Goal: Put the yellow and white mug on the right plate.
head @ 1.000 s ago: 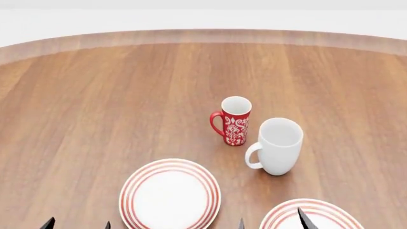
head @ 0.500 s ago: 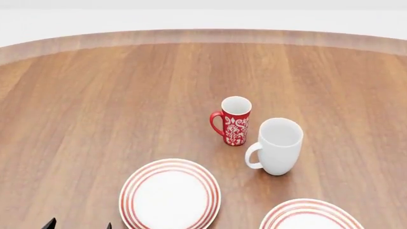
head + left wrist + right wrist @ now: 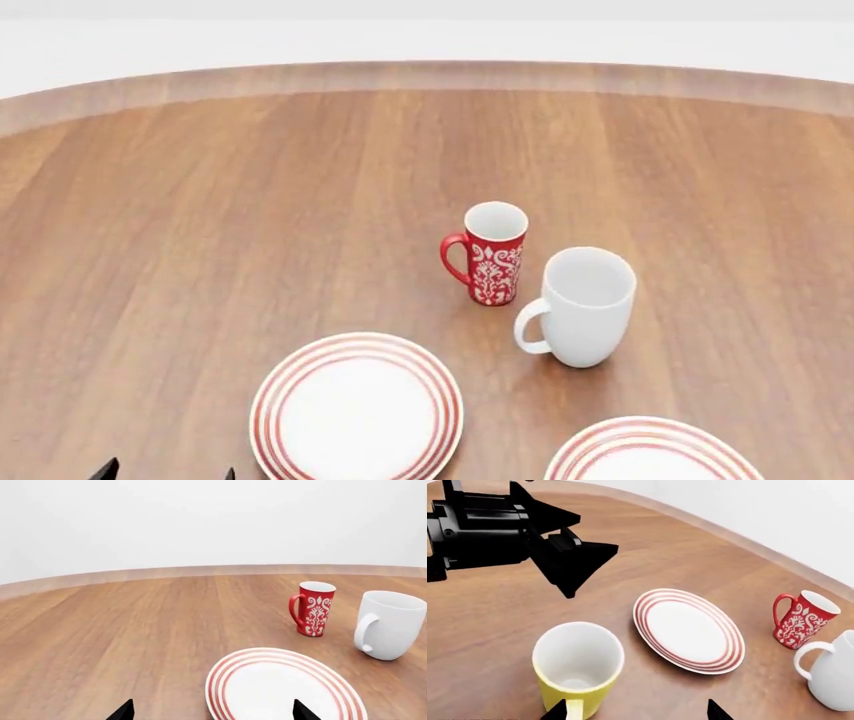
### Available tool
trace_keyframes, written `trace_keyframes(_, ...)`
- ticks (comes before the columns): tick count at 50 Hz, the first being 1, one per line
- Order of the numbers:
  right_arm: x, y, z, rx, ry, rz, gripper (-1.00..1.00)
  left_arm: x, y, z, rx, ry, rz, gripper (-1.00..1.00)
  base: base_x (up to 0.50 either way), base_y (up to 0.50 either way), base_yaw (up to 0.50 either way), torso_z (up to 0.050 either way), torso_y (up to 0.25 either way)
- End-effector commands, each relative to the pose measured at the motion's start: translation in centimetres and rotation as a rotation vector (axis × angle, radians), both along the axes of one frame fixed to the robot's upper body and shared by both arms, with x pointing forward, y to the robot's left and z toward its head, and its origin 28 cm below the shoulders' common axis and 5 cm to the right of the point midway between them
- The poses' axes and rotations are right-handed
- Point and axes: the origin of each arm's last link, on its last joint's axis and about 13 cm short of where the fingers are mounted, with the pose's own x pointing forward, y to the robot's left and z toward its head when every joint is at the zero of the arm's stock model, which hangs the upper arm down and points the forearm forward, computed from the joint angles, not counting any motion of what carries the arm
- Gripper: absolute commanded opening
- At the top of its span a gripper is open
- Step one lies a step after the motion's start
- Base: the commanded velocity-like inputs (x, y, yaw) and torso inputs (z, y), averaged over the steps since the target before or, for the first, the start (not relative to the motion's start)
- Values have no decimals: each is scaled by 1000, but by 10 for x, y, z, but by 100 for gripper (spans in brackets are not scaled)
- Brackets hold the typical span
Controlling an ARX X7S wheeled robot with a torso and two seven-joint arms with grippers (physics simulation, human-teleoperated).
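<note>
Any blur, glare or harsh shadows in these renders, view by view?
Head view: sharp, flat even light, only faint contact shadows under the white mug. Left wrist view: equally crisp, no glare on the plate. Right wrist view: sharp; soft shadow beneath the yellow and white mug, wide-angle stretch at the edges.

The head view's bottom edge cuts off the right plate (image 3: 650,452) beside the white mug (image 3: 581,306). My right fingers (image 3: 564,711) show only their tips near the yellow and white mug (image 3: 578,667).
</note>
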Motion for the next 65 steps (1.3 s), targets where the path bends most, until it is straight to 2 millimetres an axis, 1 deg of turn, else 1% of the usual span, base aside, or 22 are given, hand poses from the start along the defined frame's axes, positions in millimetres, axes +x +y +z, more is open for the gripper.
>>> trace_keyframes(1, -3, 7, -5, 15, 24, 56, 100, 0, 0, 0, 0, 1, -1, 100, 0, 0, 0, 0, 0)
trace_keyframes(11, -3, 16, -12, 36, 53, 92, 100, 0, 0, -1, 2, -1, 3, 100, 0, 0, 0, 0, 0)
trace_keyframes(19, -3, 19, -19, 63, 79, 94, 100, 0, 0, -1, 3, -1, 2, 100, 0, 0, 0, 0, 0)
trace_keyframes(26, -1, 22, -27, 104, 116, 54, 100, 1, 0, -2, 4, 1, 1, 100, 0, 0, 0, 0, 0)
trace_keyframes(31, -1, 23, -28, 127, 137, 27, 100, 1, 0, -2, 5, 2, 1, 100, 0, 0, 0, 0, 0)
trace_keyframes(40, 1, 26, -39, 160, 197, -25, 100, 1, -1, -3, 6, 4, -1, 100, 0, 0, 0, 0, 0)
trace_keyframes(44, 1, 28, -44, 153, 210, -28, 100, 1, -1, -3, 5, 5, -1, 100, 0, 0, 0, 0, 0)
trace_keyframes(65, 4, 34, -49, 70, 210, -16, 100, 0, -1, -2, 2, 3, -5, 100, 0, 0, 0, 0, 0)
